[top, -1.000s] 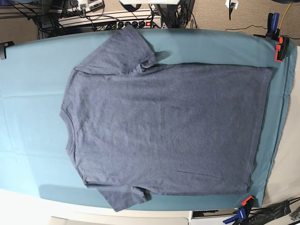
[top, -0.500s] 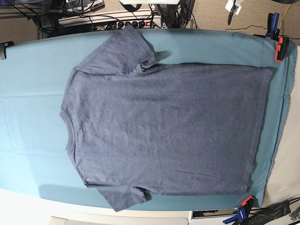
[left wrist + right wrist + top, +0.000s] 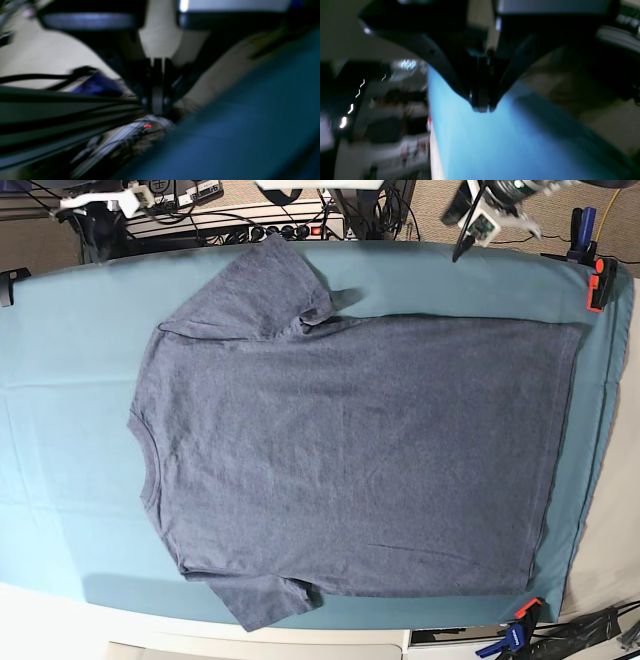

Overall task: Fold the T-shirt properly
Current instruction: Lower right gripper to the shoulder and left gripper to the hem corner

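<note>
Both arms have come into the base view along the far edge since a second ago: left gripper [image 3: 462, 248] at top right, right gripper [image 3: 62, 207] at top left. T-shirt [image 3: 350, 450] unchanged, lying flat and unfolded on the teal cloth [image 3: 60, 410] covering the desk, collar toward the view's left, hem toward the right, both sleeves spread. Lettering not visible. Left jaws pressed together, holding nothing; wrist view blurred. Right jaws also closed and empty, above the teal cloth's edge. Orange clamps [image 3: 598, 280] pin the cloth at the right corners.
</note>
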Tool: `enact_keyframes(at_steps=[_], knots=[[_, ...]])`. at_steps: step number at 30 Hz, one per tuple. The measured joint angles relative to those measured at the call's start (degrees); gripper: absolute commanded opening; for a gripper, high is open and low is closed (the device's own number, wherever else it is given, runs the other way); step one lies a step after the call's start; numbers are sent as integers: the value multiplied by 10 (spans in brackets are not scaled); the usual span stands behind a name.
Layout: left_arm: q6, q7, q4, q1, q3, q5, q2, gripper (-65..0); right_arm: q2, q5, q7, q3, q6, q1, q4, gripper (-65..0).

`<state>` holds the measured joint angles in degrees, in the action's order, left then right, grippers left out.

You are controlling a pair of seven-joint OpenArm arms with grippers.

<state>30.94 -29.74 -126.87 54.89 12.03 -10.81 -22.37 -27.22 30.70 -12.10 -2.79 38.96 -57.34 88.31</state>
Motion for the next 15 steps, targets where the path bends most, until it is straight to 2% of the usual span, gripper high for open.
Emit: enact_keyframes(at_steps=[2, 6, 10, 11, 12, 15], knots=[[0, 1, -6, -16, 0, 32, -13, -623, -12, 43, 0, 0, 0, 1, 13, -650], [-34, 2, -6, -44, 0, 87, -30, -623, -34, 136, -2, 0, 0, 8, 41, -650], [-56, 10, -6, -69, 0, 165, -65, -623, -59, 178, 0, 1, -2, 7, 73, -650], [-63, 12, -6, -72, -1, 187, -77, -623, -66, 185, 7, 1, -20, 7, 83, -650], [-71, 12, -6, -74, -2, 206, -88, -614, -75, 189, 17, 1, -57, 7, 93, -650], [-77, 18, -6, -79, -1, 264, -130, -580, -104, 189, 40, 1, -190, 9, 121, -650]])
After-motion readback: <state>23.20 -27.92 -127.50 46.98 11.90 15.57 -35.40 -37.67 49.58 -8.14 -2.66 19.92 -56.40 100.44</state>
